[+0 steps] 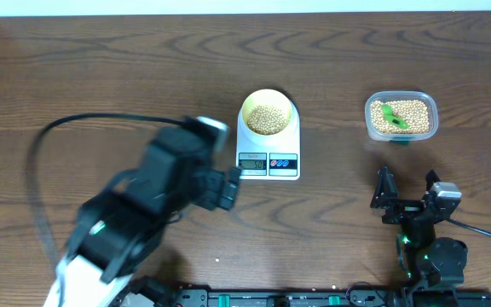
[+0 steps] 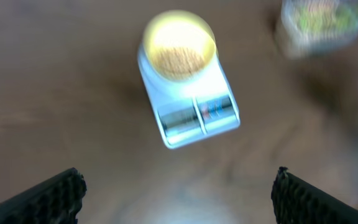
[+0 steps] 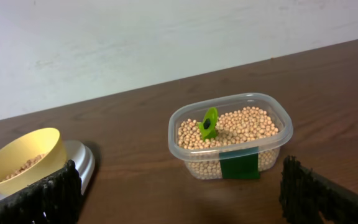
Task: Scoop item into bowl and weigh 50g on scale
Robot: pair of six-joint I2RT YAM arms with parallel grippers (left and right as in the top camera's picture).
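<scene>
The pale yellow bowl (image 1: 268, 113) stands on the white scale (image 1: 268, 153) at the table's middle, with tan beans (image 1: 268, 118) in it. The left wrist view shows the bowl (image 2: 179, 45) on the scale (image 2: 191, 106), blurred. A clear tub (image 1: 401, 117) of beans with a green spoon (image 1: 392, 118) in it stands to the right; it also shows in the right wrist view (image 3: 230, 134). My left gripper (image 1: 226, 188) is open and empty, left of the scale's front. My right gripper (image 1: 407, 194) is open and empty, in front of the tub.
A black cable (image 1: 37, 170) loops at the left of the table. The bowl (image 3: 22, 158) and scale edge (image 3: 82, 163) show at the left in the right wrist view. A pale wall (image 3: 135, 37) stands behind the table.
</scene>
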